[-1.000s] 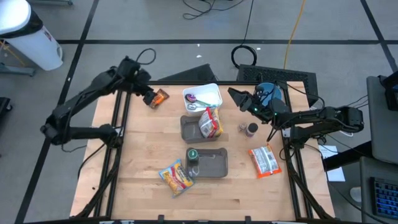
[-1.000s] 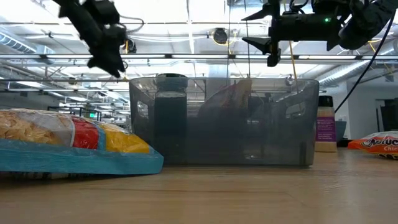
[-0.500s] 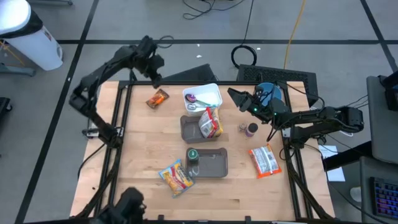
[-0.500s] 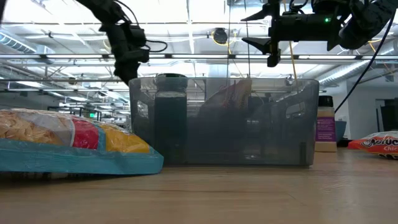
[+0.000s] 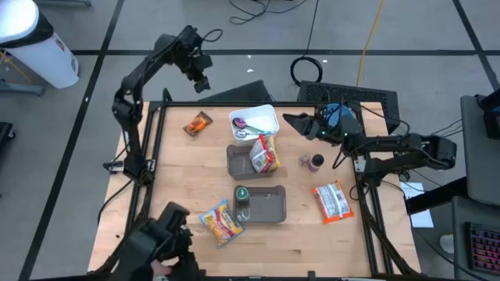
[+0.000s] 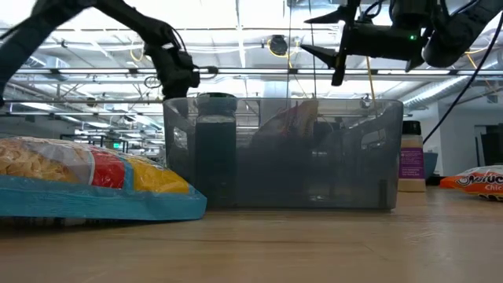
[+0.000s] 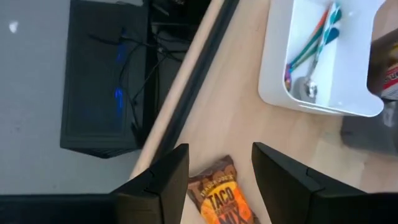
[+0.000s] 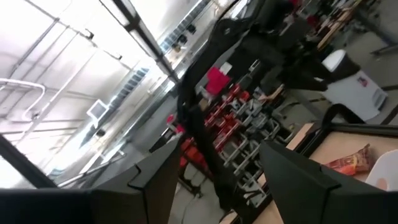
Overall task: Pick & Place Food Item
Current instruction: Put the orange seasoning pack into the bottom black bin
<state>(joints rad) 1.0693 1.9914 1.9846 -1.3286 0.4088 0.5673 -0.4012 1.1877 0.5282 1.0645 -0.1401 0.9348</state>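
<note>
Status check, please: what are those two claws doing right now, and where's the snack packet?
Left claw open, empty, raised past the table's far edge. Right claw open, empty, hanging beside the white tray. Taco mix packet flat on the table, untouched. Nothing in the way.

High over the desk (image 6: 314, 244), the right hand (image 6: 321, 53) hangs with its two fingers spread and nothing between them, well beyond a smoky see-through bin (image 6: 283, 153) that holds a dark jar (image 6: 216, 149), with a snack bag (image 6: 295, 134) behind it. Off to its side and a little lower, the left hand (image 6: 179, 81) hangs near the desk's far edge. Beside the bin, a chip bag (image 6: 94, 185) lies flat on the desk, while a bottle (image 6: 412, 165) and an orange packet (image 6: 475, 181) sit past the bin's other end.
</note>
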